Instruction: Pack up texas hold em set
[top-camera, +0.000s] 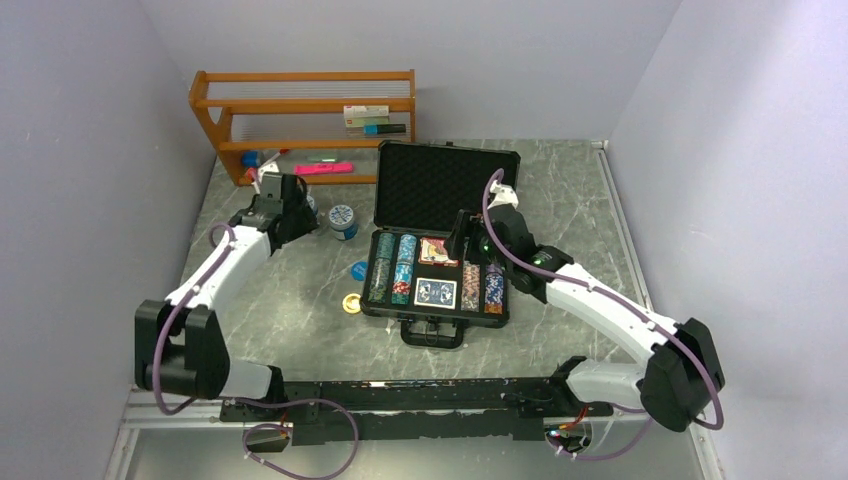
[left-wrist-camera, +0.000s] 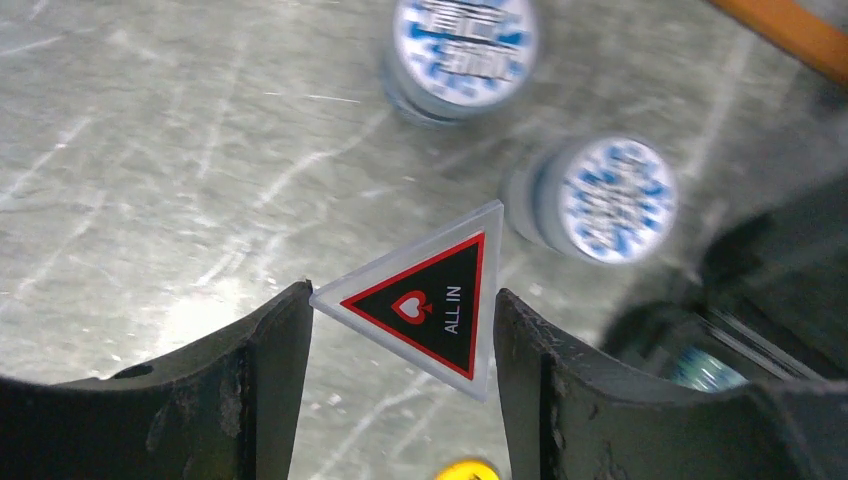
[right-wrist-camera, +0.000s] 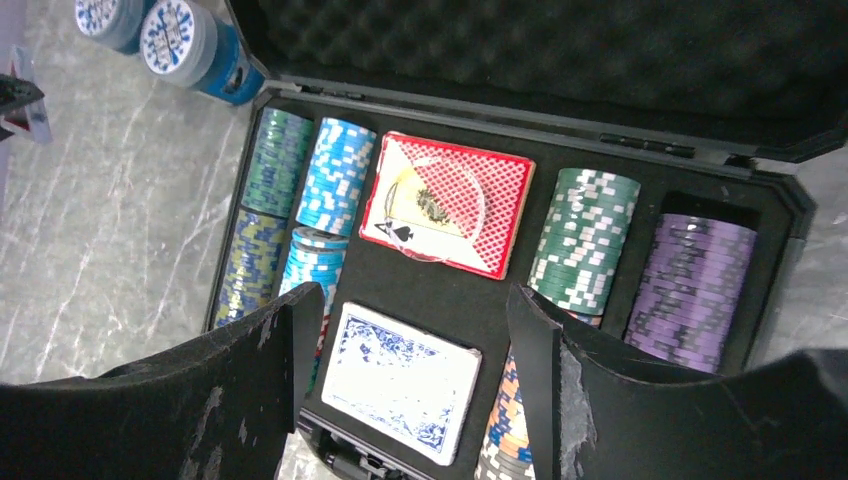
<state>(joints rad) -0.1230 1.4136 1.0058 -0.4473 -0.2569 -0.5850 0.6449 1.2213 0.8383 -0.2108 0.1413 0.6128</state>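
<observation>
The black briefcase (top-camera: 447, 180) lies open in the middle of the table, its foam lid up. Its base holds striped chip stacks (right-wrist-camera: 583, 240), a red deck (right-wrist-camera: 447, 203) with a clear disc lying on it, and a blue deck (right-wrist-camera: 400, 380). My right gripper (right-wrist-camera: 415, 310) is open and empty, hovering over the case by the red deck; it also shows in the top view (top-camera: 461, 235). My left gripper (left-wrist-camera: 402, 295) is shut on a triangular "ALL IN" token (left-wrist-camera: 430, 300) held above the table, left of the case (top-camera: 300, 212). The yellow dealer button (top-camera: 351, 303) lies on the table left of the case.
Two round blue-and-white tubs (left-wrist-camera: 463, 45) (left-wrist-camera: 610, 200) stand just beyond my left gripper. A small blue disc (top-camera: 359, 269) lies by the case's left edge. A wooden shelf (top-camera: 305, 120) with markers stands at the back left. Walls close in on both sides.
</observation>
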